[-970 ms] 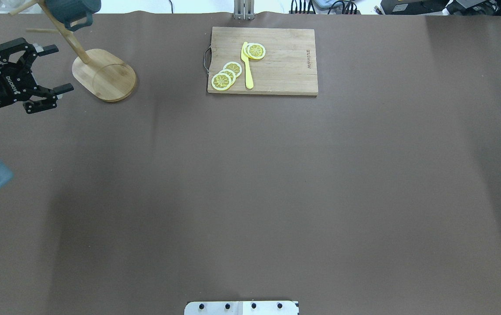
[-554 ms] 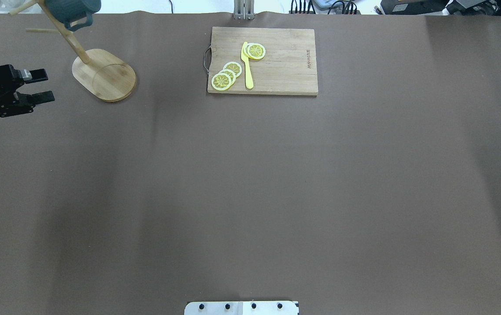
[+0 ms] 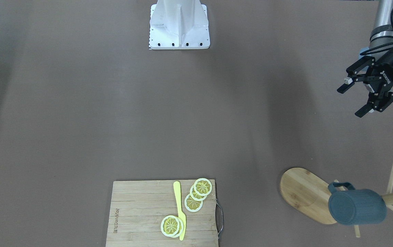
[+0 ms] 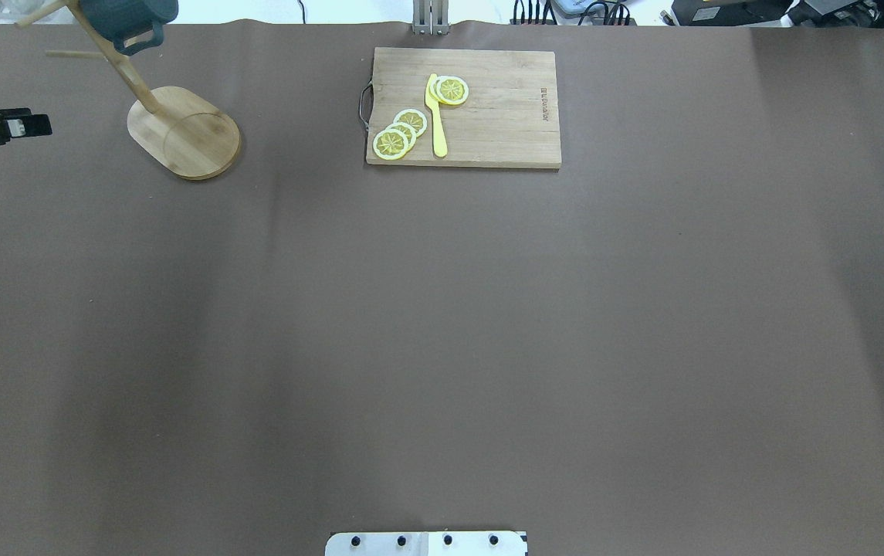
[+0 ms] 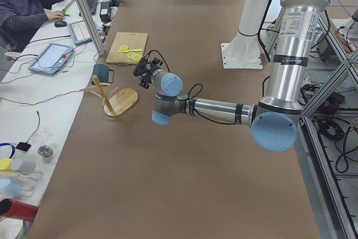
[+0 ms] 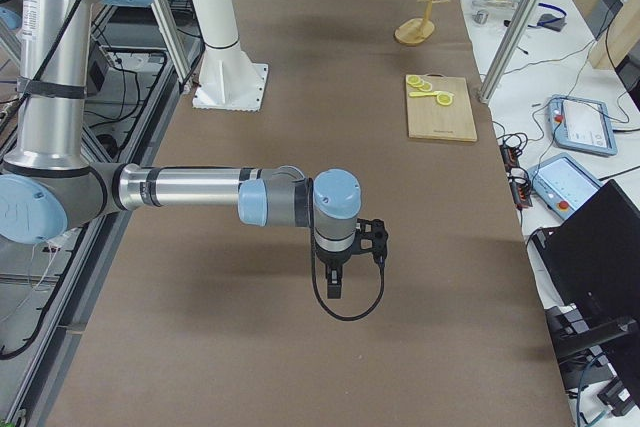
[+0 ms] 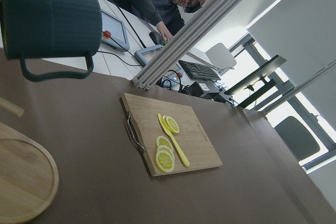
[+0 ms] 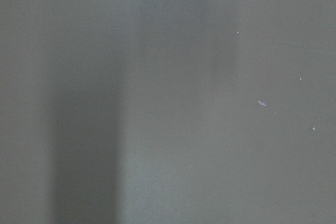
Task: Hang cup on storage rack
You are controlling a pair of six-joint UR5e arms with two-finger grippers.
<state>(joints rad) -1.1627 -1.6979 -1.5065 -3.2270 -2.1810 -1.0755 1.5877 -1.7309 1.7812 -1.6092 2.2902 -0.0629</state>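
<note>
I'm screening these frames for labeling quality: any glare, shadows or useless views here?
Overhead exterior: white washout past the table, broad soft shadow bands across it, cup cropped at the top edge. Right wrist-mounted: only bare surface, one dim vertical band. Left wrist-mounted: tilted, bright windows at right.

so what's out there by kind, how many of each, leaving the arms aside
cup: 1
storage rack: 1
cutting board: 1
yellow knife: 1
lemon slices: 5, some overlapping
total: 9
</note>
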